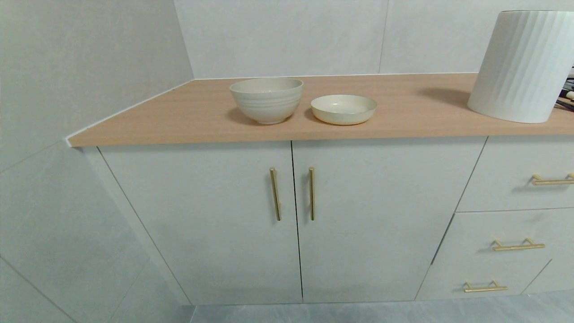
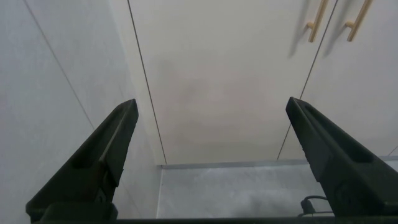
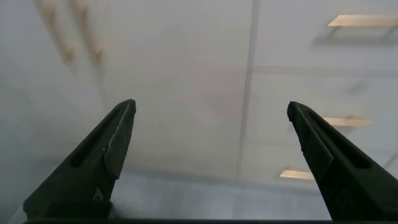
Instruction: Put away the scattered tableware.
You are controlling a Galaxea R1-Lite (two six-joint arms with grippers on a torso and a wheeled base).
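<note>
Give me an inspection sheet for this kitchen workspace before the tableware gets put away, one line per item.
Surface: wooden countertop, level and dry-looking.
Job's things: deep bowl and shallow dish, both upright and empty, side by side near the front edge, not touching.
Clutter: ribbed white container at the counter's right end, with small dark bits behind it, too small to tell.
Grippers: left tool open and holding nothing, low before the cabinet front; right tool likewise.
Cables: a black one on the floor before the cabinet.
Surroundings: double doors shut below the tableware, drawers shut to the right, tiled wall behind.
</note>
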